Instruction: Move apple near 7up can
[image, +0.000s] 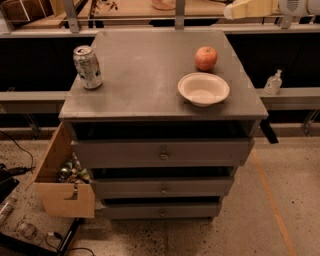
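Note:
The apple (206, 58) is small and red-orange and sits on the grey cabinet top (145, 75) at the back right. The 7up can (88, 67) is silver and green and stands upright at the left side of the top, far from the apple. My gripper (236, 10) is cream-coloured and hangs at the top right of the view, above and behind the apple, touching nothing on the top.
A white bowl (203, 89) sits just in front of the apple. The cabinet has drawers below. An open cardboard box (62, 180) with cans leans at its lower left. A small bottle (273, 82) stands on a ledge at the right.

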